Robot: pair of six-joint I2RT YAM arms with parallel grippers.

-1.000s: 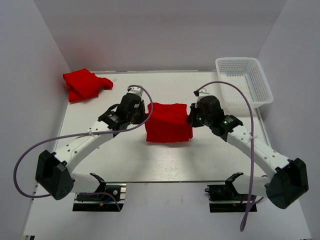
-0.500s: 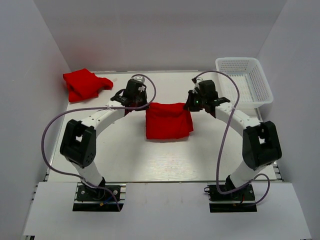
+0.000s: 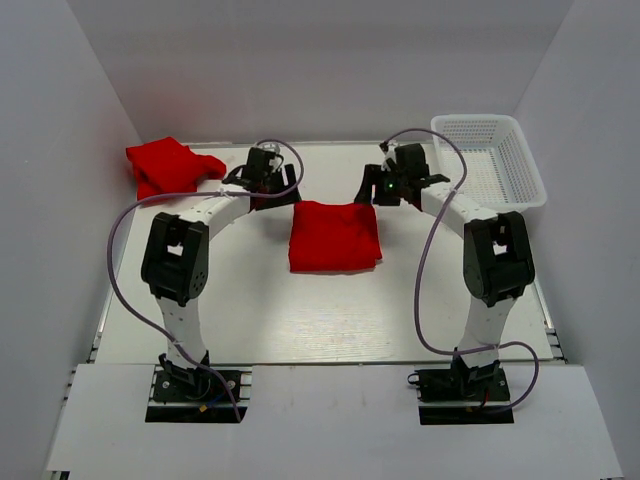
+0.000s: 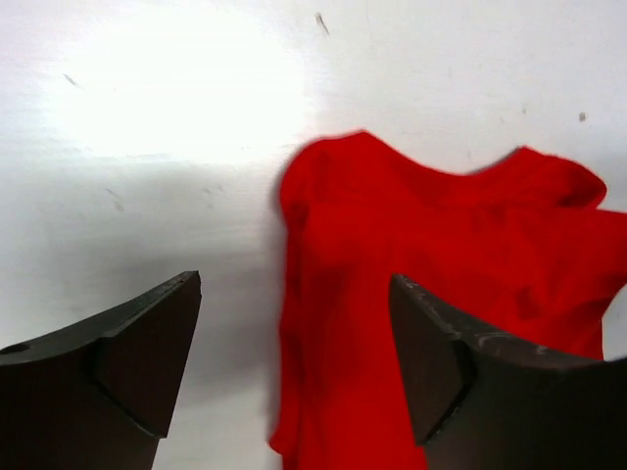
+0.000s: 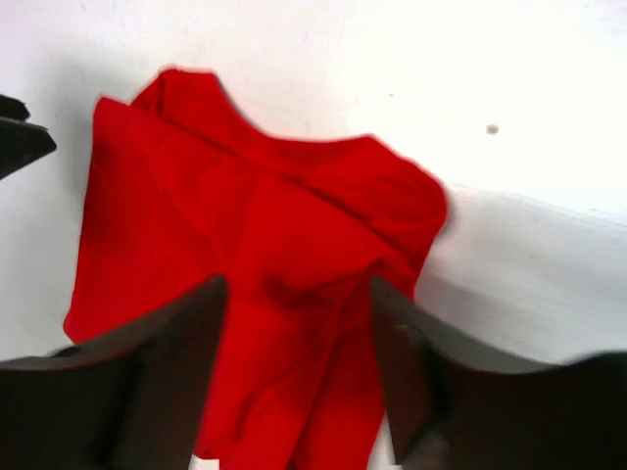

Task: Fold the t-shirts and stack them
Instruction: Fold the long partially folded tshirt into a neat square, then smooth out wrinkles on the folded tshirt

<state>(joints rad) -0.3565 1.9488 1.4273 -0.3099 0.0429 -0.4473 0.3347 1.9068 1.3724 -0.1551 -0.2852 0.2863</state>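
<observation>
A folded red t-shirt (image 3: 335,237) lies flat in the middle of the table. A second red t-shirt (image 3: 168,165) sits crumpled at the back left corner. My left gripper (image 3: 284,186) hovers open just above the folded shirt's far left corner. In the left wrist view, the shirt (image 4: 441,264) lies on the table below the spread fingers (image 4: 147,352) of that gripper (image 4: 294,362). My right gripper (image 3: 371,191) is open over the far right corner. In the right wrist view, the cloth (image 5: 265,245) shows loose beneath the gripper (image 5: 294,377), not pinched.
A white mesh basket (image 3: 495,165) stands at the back right, beside the right arm. White walls close in the table on the left, back and right. The left gripper's finger tip (image 5: 20,137) shows at the left edge of the right wrist view.
Both grippers were shut on the shirt's far edge and have opened and let it go. Both arms swung toward the back of the table. The shirt now lies flat.
</observation>
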